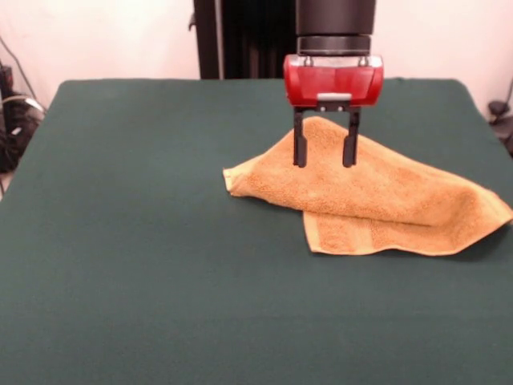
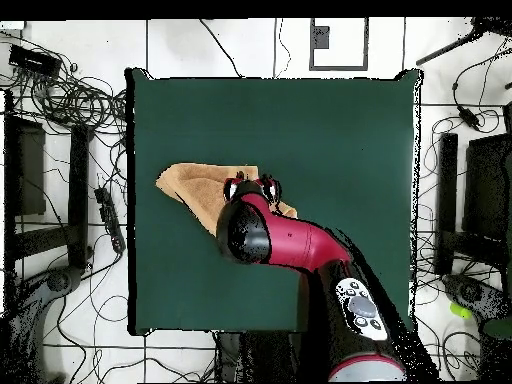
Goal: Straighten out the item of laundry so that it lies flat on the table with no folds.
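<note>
The orange-tan terry towel [image 1: 377, 196] lies folded over itself on the dark green table [image 1: 144, 241], right of centre in the front view. A lower layer with a woven band sticks out at its near edge. My gripper [image 1: 325, 163] hangs from the red wrist above the towel's near part. Its two black fingers [image 1: 300, 143] are spread apart, and their tips are well above the towel; they do not touch it. In the overhead view the towel [image 2: 195, 187] shows at the table's left, partly hidden under the arm and gripper [image 2: 251, 188].
The table's [image 2: 340, 140] right part in the overhead view is bare felt. Cables and dark equipment [image 2: 60, 100] lie on the floor around the table. The black pedestal [image 1: 248, 36] stands behind the table's far edge.
</note>
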Robot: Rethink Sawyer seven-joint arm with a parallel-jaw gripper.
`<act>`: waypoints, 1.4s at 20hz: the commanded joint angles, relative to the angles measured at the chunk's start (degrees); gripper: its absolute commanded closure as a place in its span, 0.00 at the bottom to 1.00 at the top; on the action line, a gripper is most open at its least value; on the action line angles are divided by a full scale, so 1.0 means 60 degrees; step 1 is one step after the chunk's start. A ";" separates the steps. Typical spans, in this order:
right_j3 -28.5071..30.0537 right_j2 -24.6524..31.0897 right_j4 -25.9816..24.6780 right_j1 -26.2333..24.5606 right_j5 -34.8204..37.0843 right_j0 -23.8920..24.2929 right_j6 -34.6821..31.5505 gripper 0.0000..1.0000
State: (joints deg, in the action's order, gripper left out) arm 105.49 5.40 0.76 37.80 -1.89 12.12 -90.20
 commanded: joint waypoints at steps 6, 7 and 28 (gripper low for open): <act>-0.0110 0.0285 0.0050 -0.0518 -0.0706 -0.0652 -0.1903 1.00; -0.0098 0.0244 -0.0050 -0.0497 -0.0821 -0.0676 -0.1847 1.00; -0.0821 0.0648 -0.0413 -0.1775 -0.1379 -0.0476 -0.1509 1.00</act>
State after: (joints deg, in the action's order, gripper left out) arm 103.97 5.06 0.31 31.22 -6.29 10.02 -90.20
